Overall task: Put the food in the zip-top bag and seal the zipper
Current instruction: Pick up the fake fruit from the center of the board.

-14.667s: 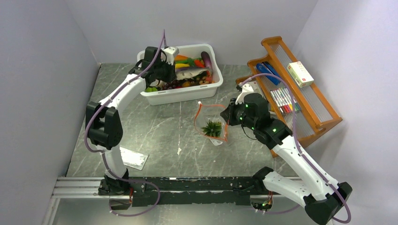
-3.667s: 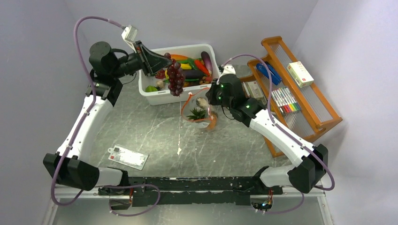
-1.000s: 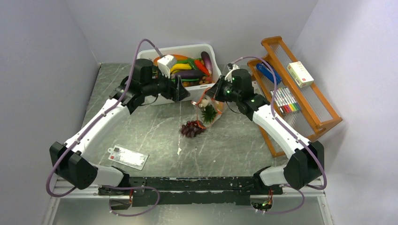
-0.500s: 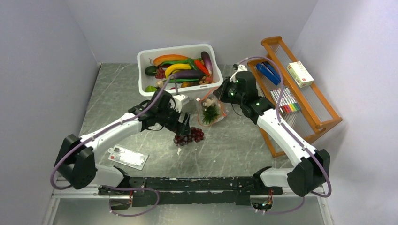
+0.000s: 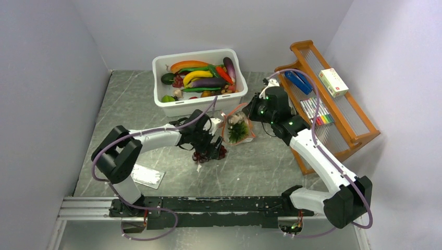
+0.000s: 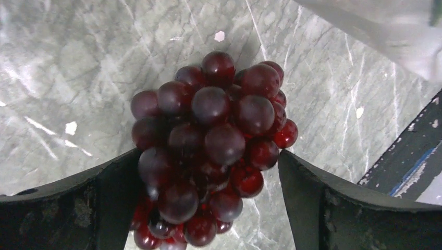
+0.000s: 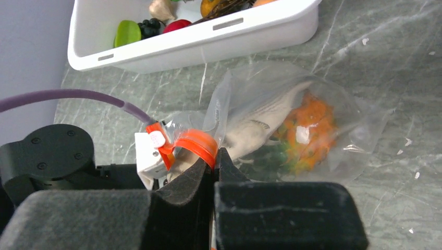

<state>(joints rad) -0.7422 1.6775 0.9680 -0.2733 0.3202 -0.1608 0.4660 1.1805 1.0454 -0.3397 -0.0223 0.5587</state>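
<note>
Now, left gripper (image 6: 208,177): spread wide, grapes (image 6: 213,130) between its jaws (not squeezed); close low, centred.
Right gripper (image 7: 213,156): clenched on bag (image 7: 323,94) rim.

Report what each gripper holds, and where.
Right gripper: fingers pinch the zip-top bag at its orange zipper strip. Left gripper: nothing; open fingers straddle the grape bunch.

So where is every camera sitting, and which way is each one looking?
Top external: above and behind the arms, looking down at the table; both arms and bases show.
Left wrist: on the left arm, looking down past the open left gripper at the grape bunch.
Right wrist: on the right arm, looking over the zip-top bag toward the white tub; the shut right gripper pinches the zipper.
Shared: top and right wrist views both show bag and tub.
</note>
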